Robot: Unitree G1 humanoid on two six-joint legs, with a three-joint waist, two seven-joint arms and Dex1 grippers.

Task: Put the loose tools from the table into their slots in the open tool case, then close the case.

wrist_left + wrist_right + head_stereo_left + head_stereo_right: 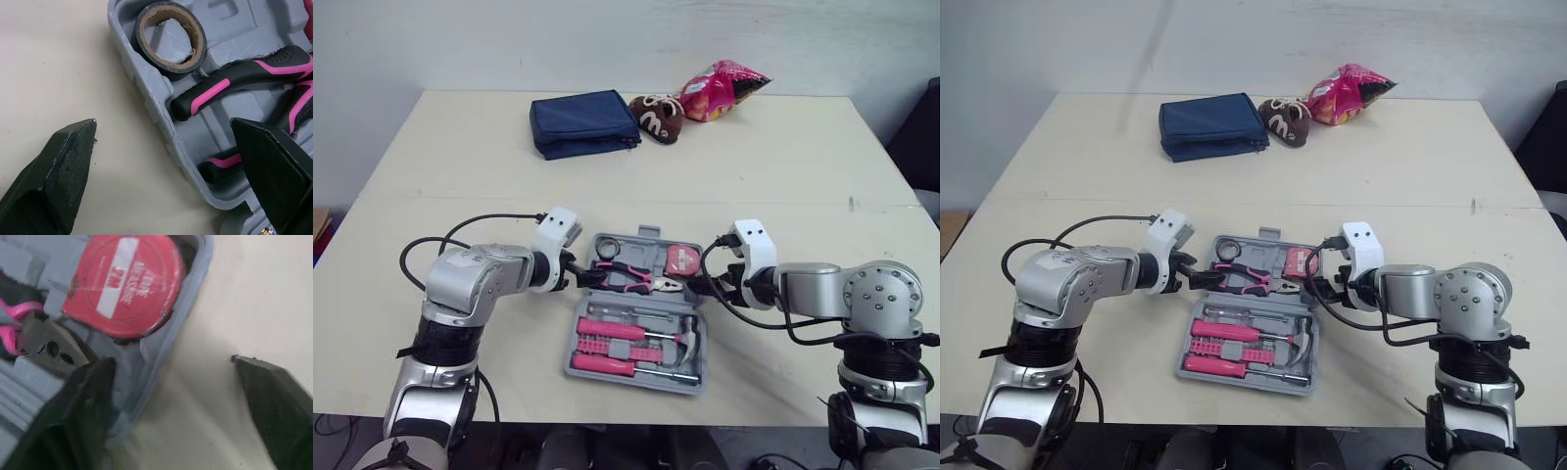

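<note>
The grey tool case point(639, 367) lies open near the table's front edge. Its far half holds a black tape roll point(170, 40), pink-handled pliers point(631, 280) and a red tape measure point(124, 286). The near half holds pink screwdrivers point(612, 330) and a hammer point(688, 345). My left gripper point(579, 273) is open, straddling the far half's left rim, one finger point(58, 181) on the table side, the other over the pliers. My right gripper point(703, 286) is open at the far half's right rim, beside the tape measure.
At the table's far side lie a navy pouch point(583, 122), a small brown shoe point(657, 117) and a pink snack bag point(722, 89). Bare tabletop point(450, 157) spreads between them and the case.
</note>
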